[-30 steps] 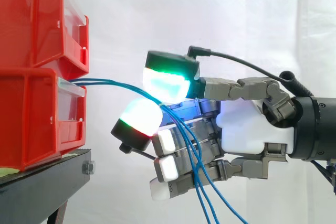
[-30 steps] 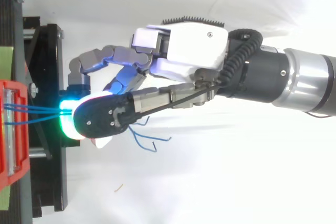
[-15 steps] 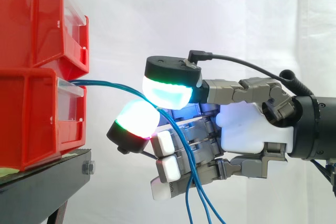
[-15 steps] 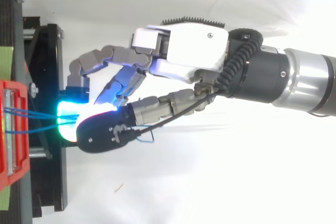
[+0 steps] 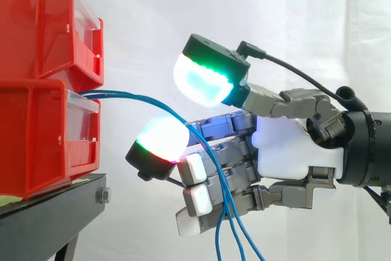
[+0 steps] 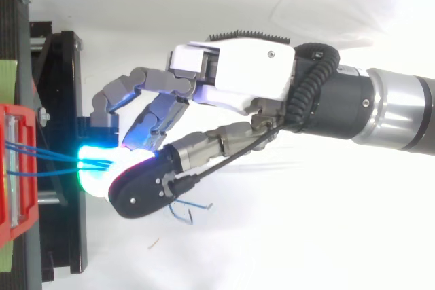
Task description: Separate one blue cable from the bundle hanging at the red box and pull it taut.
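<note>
In the side view the upper box (image 5: 43,22) sits on the lower box (image 5: 43,132), which rests on the stand (image 5: 49,212) at the left. The cables (image 5: 131,98) leave the lower box's front, run right to the robot hand (image 5: 293,151) and hang down across it. The robot hand is apart from both boxes.

Bright, even light pours over the white curtain (image 5: 293,22), leaving it almost shadowless. Seen from above, the white ground (image 6: 306,236) under the hand (image 6: 238,73) burns out to glare. The fingertips (image 5: 204,80) glow green and cyan; the black stand (image 6: 64,236) reads dark.
</note>
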{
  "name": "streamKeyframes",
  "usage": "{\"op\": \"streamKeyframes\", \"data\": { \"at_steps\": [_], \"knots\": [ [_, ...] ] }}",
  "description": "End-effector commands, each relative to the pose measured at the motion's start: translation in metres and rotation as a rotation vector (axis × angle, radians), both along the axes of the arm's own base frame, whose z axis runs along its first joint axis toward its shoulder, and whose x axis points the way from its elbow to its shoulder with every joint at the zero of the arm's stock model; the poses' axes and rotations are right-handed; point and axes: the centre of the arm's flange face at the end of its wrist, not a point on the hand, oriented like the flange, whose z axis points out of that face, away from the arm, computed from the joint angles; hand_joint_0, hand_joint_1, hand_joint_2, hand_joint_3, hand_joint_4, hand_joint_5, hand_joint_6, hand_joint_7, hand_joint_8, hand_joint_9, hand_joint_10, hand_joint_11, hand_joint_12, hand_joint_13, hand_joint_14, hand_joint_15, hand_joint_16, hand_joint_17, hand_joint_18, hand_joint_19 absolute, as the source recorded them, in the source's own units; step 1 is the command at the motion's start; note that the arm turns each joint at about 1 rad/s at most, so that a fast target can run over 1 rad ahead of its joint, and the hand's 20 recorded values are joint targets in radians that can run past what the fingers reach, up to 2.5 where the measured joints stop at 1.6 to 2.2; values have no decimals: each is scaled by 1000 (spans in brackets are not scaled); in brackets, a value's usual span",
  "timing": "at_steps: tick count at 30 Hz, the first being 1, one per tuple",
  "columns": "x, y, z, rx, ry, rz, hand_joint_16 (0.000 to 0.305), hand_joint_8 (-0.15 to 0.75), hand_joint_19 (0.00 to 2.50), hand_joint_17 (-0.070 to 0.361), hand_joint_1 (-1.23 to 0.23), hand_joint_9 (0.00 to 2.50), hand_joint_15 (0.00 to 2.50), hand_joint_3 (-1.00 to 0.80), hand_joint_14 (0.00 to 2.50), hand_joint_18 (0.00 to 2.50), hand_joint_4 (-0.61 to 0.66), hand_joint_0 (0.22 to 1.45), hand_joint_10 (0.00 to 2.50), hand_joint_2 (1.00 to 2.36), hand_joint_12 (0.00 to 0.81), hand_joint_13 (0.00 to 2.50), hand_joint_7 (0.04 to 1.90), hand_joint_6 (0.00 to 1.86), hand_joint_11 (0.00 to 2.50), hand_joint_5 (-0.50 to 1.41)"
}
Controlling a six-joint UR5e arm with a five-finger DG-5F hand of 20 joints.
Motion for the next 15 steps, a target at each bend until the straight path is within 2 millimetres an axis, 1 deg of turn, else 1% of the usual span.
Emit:
{"op": "streamKeyframes", "data": {
  "at_steps": [1,3,4,5,7,8,9,11,15],
  "knots": [
    [0,0,1,0,-3,1,27,334,426,60,-435,1078,627,-500,21,776,150,626,20,1000,354,1111,1036,809,818,-152],
    [0,0,0,0,-1,-2,27,334,420,60,-447,1083,626,-490,21,777,144,640,19,1001,354,1113,1053,811,820,-151],
    [0,0,0,0,-1,-2,27,342,418,60,-465,1081,627,-409,21,779,144,637,17,1008,353,1113,1074,814,844,-154],
    [1,0,0,0,-1,-1,27,345,414,61,-516,1061,626,-281,21,779,157,620,19,1017,354,1101,1045,843,877,-167],
    [0,0,1,0,-1,1,27,347,408,62,-554,1049,628,-215,21,772,147,607,20,1019,353,1090,1052,848,889,-170],
    [0,0,1,0,-1,1,27,346,411,62,-601,1041,633,-181,22,766,153,604,20,1021,351,1076,1053,856,890,-174],
    [0,0,0,0,-1,-1,28,346,415,62,-616,1031,629,-172,21,766,154,604,20,1020,351,1077,999,874,895,-183],
    [0,0,0,0,-3,-4,28,343,412,63,-693,1009,623,-130,22,760,140,610,19,1022,357,1062,1006,880,910,-188],
    [0,0,0,0,-1,-4,28,341,411,64,-752,997,627,-125,23,759,97,624,20,1021,363,1055,1026,885,930,-196]
  ]
}}
